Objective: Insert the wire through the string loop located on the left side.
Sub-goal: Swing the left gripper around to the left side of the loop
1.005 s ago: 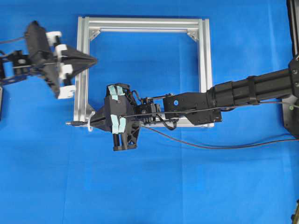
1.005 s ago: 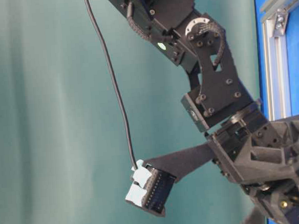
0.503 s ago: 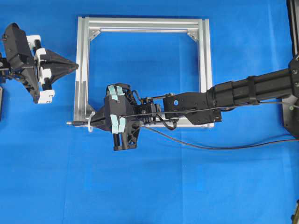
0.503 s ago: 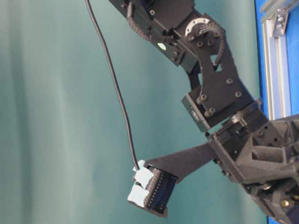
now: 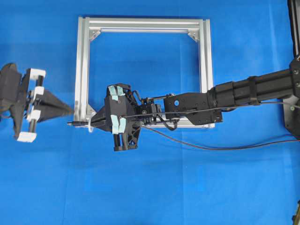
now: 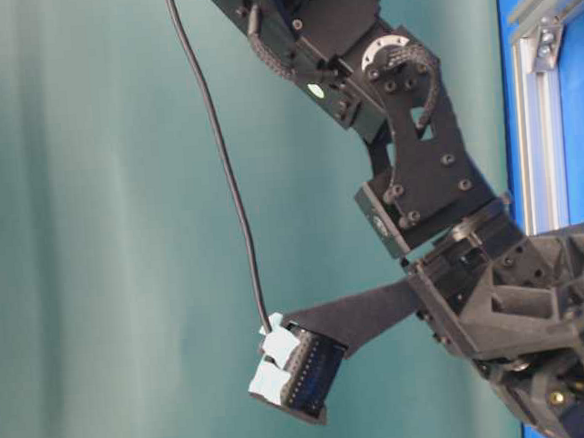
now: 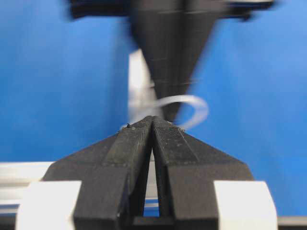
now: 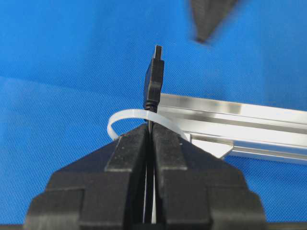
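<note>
Overhead exterior view: the square aluminium frame lies flat on the blue surface, and nothing sits inside it except the fore part of the right arm, which reaches in from the right edge across the frame's lower rail. The right tool points left at the frame's lower-left corner, its jaws pinched tight on the wire; the wire's plug pokes out past the fingertips, just beyond the frame's left rail, while the rest of the cable trails back along the arm and sags onto the surface toward the right edge. The string loop is only a faint whitish curl at that corner in this view, largely covered by the tool. From the right wrist camera the loop arches across the closed fingertips with the dark plug standing up beyond it, so the plug appears to have passed through the loop, though the crossing itself is hidden behind the fingers. The left tool sits outside the frame, left of its left rail, tip aimed right toward the plug and a little apart from it, jaws pressed together on nothing; its arm is cut off by the left edge. The left wrist view is blurred beyond its own fingertips. The table-level view shows arm links, part of a tool and a hanging cable, with neither tool tip visible.
</note>
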